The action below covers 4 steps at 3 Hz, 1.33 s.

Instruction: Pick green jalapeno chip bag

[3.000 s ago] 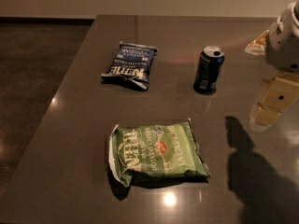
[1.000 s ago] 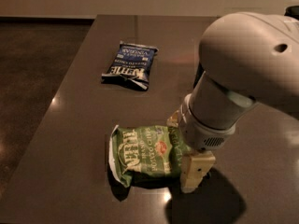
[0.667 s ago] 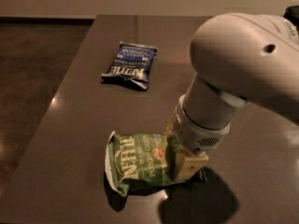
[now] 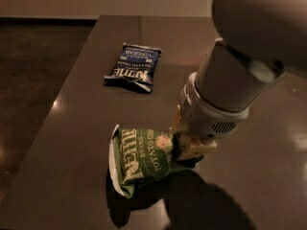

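The green jalapeno chip bag (image 4: 141, 158) with white Kettle Brand lettering hangs tilted just above the dark table (image 4: 76, 128), casting a shadow beneath it. My gripper (image 4: 192, 145) is at the bag's right end and is shut on it, with the cream fingers pinching the crumpled edge. My large grey arm fills the upper right and hides the bag's right end.
A smaller dark blue chip bag (image 4: 134, 67) lies flat at the table's back left. The table's left edge drops to a dark floor (image 4: 33, 71). The black can seen earlier is hidden behind my arm.
My arm came in from the right and down onto the green bag, closed on its right end and lifted it; the bag is now crumpled and tilted off the table.
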Each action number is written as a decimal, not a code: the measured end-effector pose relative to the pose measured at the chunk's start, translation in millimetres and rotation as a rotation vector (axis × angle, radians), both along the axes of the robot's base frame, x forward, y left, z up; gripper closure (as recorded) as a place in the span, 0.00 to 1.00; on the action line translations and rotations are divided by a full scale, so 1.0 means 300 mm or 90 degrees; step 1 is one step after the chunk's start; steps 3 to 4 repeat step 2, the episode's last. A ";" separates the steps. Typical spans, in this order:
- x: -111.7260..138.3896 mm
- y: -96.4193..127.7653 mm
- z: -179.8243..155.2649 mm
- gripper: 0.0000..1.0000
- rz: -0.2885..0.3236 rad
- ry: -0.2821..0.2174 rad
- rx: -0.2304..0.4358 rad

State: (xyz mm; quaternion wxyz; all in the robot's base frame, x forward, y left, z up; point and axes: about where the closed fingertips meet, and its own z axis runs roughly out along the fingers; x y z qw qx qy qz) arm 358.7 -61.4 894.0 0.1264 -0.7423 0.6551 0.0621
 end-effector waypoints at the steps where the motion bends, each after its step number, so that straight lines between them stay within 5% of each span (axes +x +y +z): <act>1: 0.016 0.006 0.241 1.00 0.006 -0.047 0.043; 4: 0.009 0.020 0.274 1.00 0.010 -0.064 0.044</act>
